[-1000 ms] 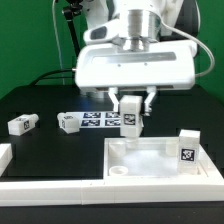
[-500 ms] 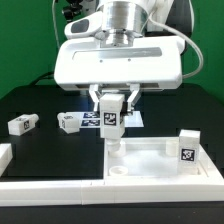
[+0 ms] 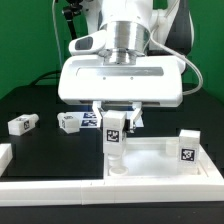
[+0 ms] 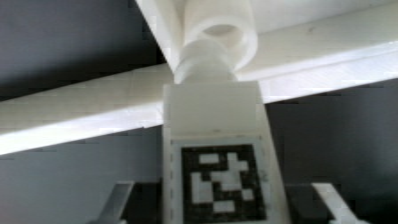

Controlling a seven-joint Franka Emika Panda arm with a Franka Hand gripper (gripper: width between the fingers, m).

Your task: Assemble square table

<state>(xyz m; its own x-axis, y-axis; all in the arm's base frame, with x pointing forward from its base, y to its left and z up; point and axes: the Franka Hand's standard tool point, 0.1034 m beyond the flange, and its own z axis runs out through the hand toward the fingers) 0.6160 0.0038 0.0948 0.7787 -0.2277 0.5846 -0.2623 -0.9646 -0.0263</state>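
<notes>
The Panda arm's gripper [image 3: 115,121] clamps a white leg block [image 3: 114,140], its long axis upright and its tag facing outward. The block hangs in line with, and just above, the round corner socket [image 4: 221,33] of the square table top [image 3: 165,172], which lies rim-up beneath it.
</notes>
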